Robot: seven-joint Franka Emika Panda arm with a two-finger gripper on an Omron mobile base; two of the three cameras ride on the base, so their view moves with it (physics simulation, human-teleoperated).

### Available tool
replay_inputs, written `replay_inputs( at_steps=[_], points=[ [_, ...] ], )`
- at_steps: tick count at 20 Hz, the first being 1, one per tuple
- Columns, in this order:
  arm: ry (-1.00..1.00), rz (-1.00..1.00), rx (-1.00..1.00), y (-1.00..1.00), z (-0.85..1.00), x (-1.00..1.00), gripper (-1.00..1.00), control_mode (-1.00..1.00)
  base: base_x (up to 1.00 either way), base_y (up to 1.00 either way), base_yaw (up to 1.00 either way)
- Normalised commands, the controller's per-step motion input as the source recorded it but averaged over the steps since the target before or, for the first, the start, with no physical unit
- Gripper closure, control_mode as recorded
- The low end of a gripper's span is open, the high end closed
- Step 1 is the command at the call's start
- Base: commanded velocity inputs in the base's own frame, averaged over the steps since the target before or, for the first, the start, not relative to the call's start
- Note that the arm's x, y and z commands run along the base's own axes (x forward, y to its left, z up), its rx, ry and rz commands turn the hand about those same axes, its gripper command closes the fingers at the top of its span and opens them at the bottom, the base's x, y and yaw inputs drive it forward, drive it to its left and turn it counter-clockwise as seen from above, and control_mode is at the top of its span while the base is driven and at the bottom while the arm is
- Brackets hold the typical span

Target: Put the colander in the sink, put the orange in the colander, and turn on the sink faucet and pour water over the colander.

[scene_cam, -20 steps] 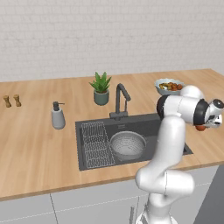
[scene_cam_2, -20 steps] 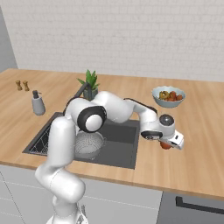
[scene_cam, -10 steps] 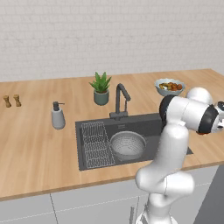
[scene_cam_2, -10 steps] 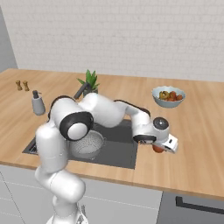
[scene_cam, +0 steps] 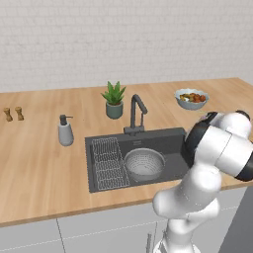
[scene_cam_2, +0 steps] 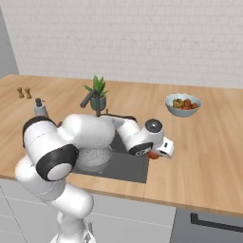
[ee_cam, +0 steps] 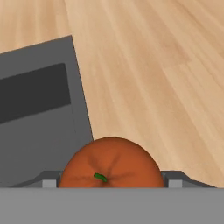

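Hidden mostly behind the wrist: orange (scene_cam_2: pixel 153 154), near the sink's (scene_cam_2: pixel 124 167) right edge; lower half cropped in hand view.

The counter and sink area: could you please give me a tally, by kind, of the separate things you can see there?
Colander: 1
Orange: 1
Sink faucet: 1
Wire rack in the sink: 1
Potted plant: 1
Soap pump bottle: 1
Fruit bowl: 1
Small brown shakers: 2
Total: 9
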Motion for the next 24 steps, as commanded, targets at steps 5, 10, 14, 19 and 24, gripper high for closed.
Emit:
replay_inputs(
  at_steps=[5,10,14,19,24],
  points=[
    [0.09,0.12,0.03,0.57,0.5,-0.09,1.0,-1.0,0.0,0.0,0.0],
    [0.12,0.14,0.06,0.55,0.38,-0.17,1.0,-1.0,0.0,0.0,0.0],
    [0.12,0.13,0.09,0.51,0.34,-0.1,1.0,-1.0,0.0,0.0,0.0],
    [0.09,0.13,0.06,0.65,0.05,-0.06,1.0,-1.0,0.0,0.0,0.0],
    [0.01,0.14,0.08,0.69,-0.09,0.0,1.0,-1.0,0.0,0.0,0.0]
  ],
)
